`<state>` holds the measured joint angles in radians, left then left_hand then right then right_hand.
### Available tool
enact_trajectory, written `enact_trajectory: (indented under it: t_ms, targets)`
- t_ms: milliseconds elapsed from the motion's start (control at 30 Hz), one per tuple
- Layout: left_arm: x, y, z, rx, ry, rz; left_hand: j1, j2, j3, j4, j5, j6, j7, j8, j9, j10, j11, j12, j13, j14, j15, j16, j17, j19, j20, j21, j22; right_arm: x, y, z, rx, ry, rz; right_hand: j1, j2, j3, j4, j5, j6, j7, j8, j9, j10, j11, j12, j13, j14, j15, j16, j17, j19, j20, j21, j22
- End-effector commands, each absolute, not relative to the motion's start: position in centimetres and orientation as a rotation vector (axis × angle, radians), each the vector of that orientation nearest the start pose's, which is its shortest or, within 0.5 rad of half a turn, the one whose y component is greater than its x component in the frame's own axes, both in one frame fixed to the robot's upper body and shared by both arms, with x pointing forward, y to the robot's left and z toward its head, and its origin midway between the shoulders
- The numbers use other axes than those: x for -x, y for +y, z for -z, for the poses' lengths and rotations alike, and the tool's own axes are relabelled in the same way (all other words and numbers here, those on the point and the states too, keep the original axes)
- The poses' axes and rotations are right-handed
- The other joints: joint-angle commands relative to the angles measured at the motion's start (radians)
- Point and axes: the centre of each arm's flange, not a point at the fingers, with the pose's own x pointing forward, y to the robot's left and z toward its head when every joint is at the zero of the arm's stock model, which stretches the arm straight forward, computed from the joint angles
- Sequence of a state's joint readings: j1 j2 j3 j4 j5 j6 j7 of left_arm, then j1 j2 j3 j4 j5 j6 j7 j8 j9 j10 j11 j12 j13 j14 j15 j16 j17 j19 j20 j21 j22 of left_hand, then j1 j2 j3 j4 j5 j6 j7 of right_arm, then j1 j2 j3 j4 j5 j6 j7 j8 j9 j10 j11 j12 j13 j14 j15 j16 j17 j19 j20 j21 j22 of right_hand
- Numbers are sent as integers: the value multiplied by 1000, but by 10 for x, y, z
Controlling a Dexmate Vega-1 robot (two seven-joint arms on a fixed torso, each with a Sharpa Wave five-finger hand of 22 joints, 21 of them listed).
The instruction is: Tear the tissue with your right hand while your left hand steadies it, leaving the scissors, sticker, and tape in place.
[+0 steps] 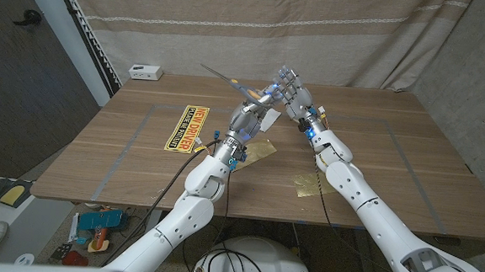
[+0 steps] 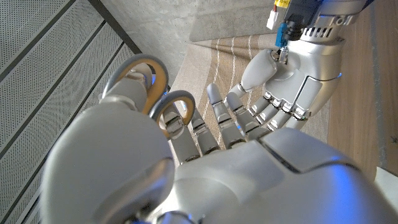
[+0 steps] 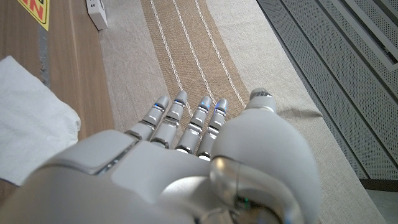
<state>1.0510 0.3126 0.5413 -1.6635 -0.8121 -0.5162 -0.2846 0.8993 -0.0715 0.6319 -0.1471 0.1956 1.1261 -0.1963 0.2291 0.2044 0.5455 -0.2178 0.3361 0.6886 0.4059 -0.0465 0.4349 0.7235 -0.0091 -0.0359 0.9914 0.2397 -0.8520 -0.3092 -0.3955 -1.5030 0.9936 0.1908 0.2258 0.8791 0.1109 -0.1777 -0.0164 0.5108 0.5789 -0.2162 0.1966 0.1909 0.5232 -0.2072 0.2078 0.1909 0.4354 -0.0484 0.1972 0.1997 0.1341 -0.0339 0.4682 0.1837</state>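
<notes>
Wooden table (image 1: 376, 161), striped curtain (image 1: 257, 27) behind. Left hand (image 1: 248, 118) raised over the table middle, fingers through the scissors (image 1: 229, 80) handles, blades pointing up-left. Right hand (image 1: 292, 90) raised just beside it, fingers apart, holding nothing. Tissue (image 3: 28, 118) lies white on the table. Yellow sticker (image 1: 186, 128) flat, left of the hands

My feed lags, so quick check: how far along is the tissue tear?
Nothing done: the tissue lies on the table, no tear showing. In hand: the left hand holds the scissors aloft, against the task; the right hand hangs open beside it. Left: steadying and tearing.
</notes>
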Motion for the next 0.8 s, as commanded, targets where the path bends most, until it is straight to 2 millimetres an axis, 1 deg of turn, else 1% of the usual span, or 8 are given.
enact_trajectory:
  t_ms: [33,100,300,367,567,600,700,800]
  targets:
    - [-519,91,36,414,-856,780,-15,26,15,9,-10,48,0,32,21,17,1,-5,7,13,-174,-8,2,-3,-57,10,0,-612,-148,-19,-511,-638,-657,5,9,-3,-6,5,9,-2,4,-1,2,-3,9,3,-5,-98,3,3,3,9,-4,2]
    - [-519,92,36,416,-857,776,-28,19,14,14,-10,42,4,38,30,17,1,-8,9,13,-173,-12,2,-5,-54,11,0,-612,-147,-19,-509,-637,-657,5,9,-3,-6,5,9,-2,4,-1,2,-3,9,3,-4,-97,4,2,4,9,-4,2]
    - [-519,95,37,422,-859,754,-80,-21,-2,28,-4,73,8,72,49,26,1,-12,14,23,-171,-15,4,-2,-57,16,1,-613,-143,-18,-510,-634,-657,5,9,-3,-7,6,8,-1,3,-1,2,-3,9,3,-4,-96,4,2,4,9,-5,2]
    - [-519,96,37,425,-859,749,-111,-48,-14,37,3,79,11,82,54,34,1,-12,18,28,-171,-16,6,0,-61,17,1,-613,-142,-18,-512,-634,-659,5,9,-3,-7,6,8,-1,3,-1,2,-4,9,3,-5,-97,4,1,4,9,-5,2]
    - [-519,98,38,440,-859,733,-139,-62,-19,47,17,121,20,106,58,47,1,-10,23,37,-175,-15,10,3,-66,21,4,-612,-140,-17,-509,-630,-656,6,10,-3,-8,6,9,-2,3,-1,2,-4,9,3,-4,-97,4,1,4,10,-6,2]
    - [-519,98,38,444,-858,728,-140,-62,-19,47,18,123,21,108,58,48,1,-9,24,38,-175,-15,10,3,-66,21,4,-612,-140,-17,-510,-631,-656,6,10,-3,-8,6,9,-2,3,-1,2,-4,9,3,-4,-97,4,1,5,9,-7,2]
    - [-519,98,39,448,-858,725,-134,-61,-11,43,27,152,38,126,62,59,1,-7,28,47,-178,-13,14,4,-65,24,6,-611,-140,-17,-510,-631,-655,6,10,-3,-8,6,9,-2,3,-1,2,-4,9,3,-4,-96,4,0,5,10,-7,2]
    - [-519,98,39,450,-860,722,-130,-60,-8,40,29,164,38,134,64,62,1,-7,29,50,-178,-12,16,4,-67,25,7,-611,-140,-18,-507,-632,-656,5,11,-3,-8,6,9,-2,3,-1,2,-4,9,3,-5,-96,4,0,5,9,-8,2]
